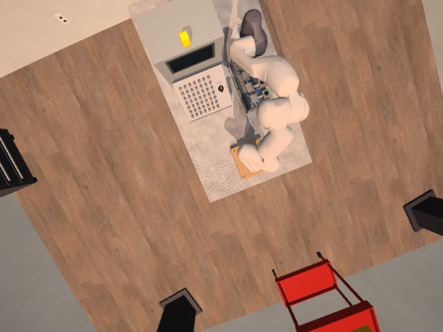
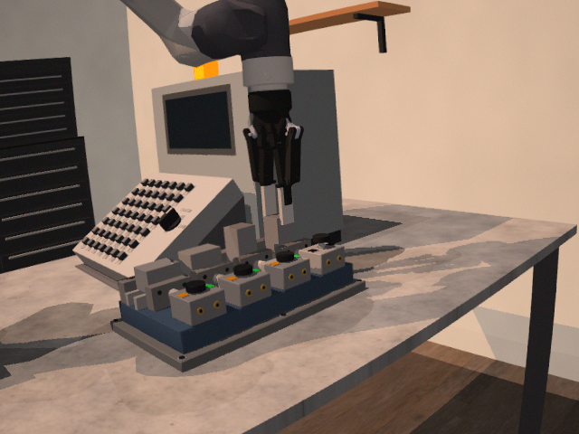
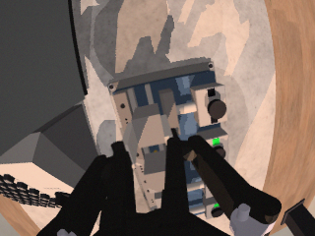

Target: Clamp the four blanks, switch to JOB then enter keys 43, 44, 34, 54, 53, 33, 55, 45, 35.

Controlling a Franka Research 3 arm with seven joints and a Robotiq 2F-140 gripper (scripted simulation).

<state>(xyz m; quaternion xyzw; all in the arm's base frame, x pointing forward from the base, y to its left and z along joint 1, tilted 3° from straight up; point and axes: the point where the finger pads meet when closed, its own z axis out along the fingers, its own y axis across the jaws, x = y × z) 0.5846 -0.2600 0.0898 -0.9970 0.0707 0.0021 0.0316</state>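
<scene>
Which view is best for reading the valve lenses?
Exterior. It shows all four valve blocks, amber and green lit on the nearest three, neither visibly lit on the farthest. Wrist shows the farthest block unlit and two green lenses; the gripper blocks much. Top: tiny, partly behind the arm.

four valve blocks, one lamp
</scene>
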